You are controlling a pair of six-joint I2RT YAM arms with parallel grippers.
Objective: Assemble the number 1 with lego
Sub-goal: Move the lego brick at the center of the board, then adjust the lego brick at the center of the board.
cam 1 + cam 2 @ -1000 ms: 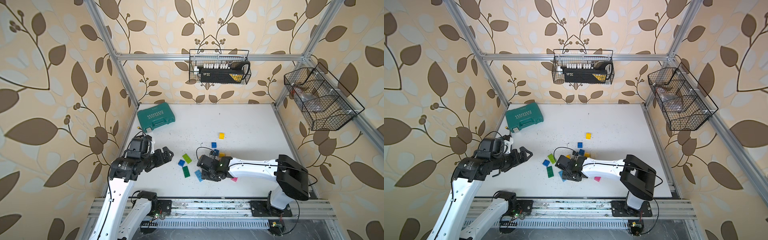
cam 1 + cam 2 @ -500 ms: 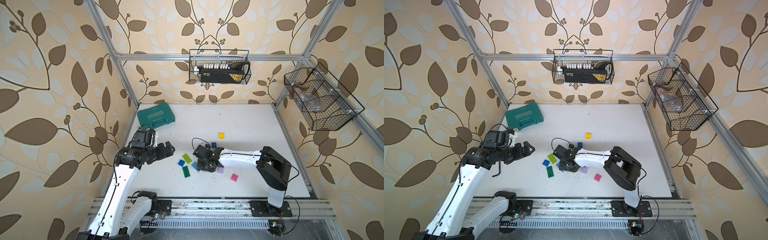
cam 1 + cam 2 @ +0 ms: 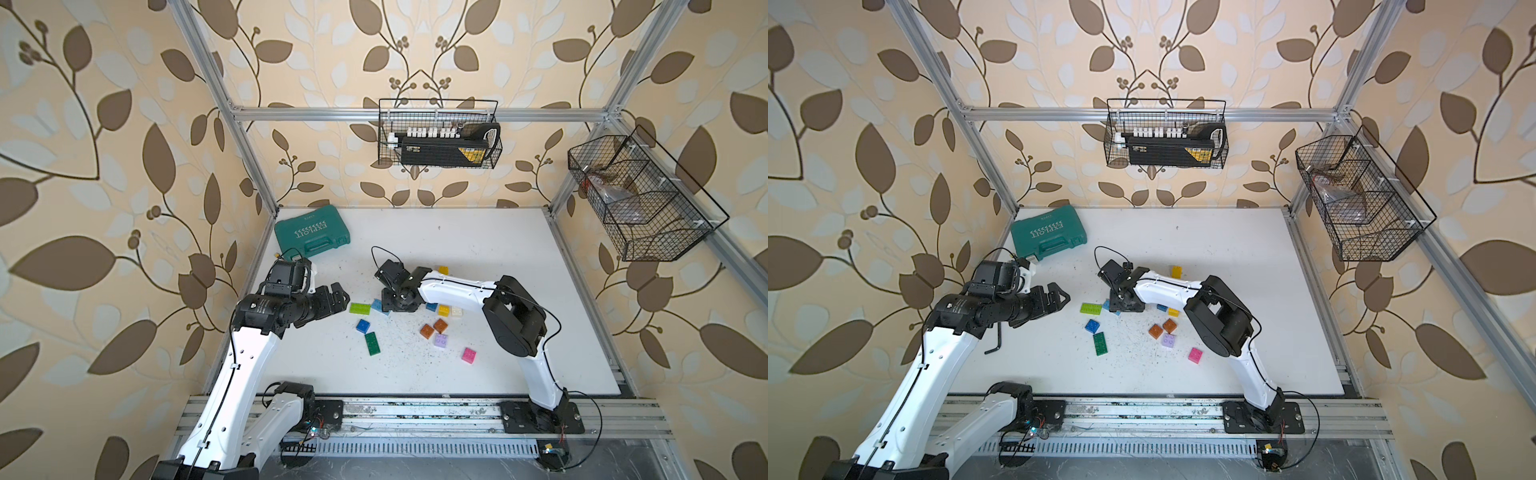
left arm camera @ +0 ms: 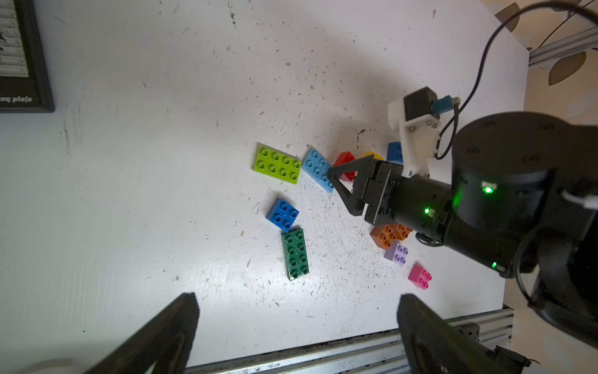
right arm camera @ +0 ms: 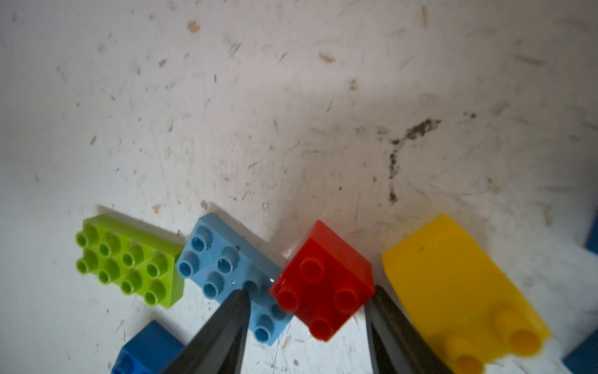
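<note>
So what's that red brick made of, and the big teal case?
The red brick looks like hard, glossy plastic: moulded studs and a shine along its edges. The teal case seems plastic too, more matt, with a moulded handle.

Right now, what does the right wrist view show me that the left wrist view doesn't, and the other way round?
Only the right wrist view: the red brick whole, lying between the right gripper's open jaws, and the yellow sloped brick's two studs. Only the left wrist view: the dark green oblong brick, two orange bricks, the lilac brick and the pink brick. Both: the lime brick and the light blue brick side by side.
</note>
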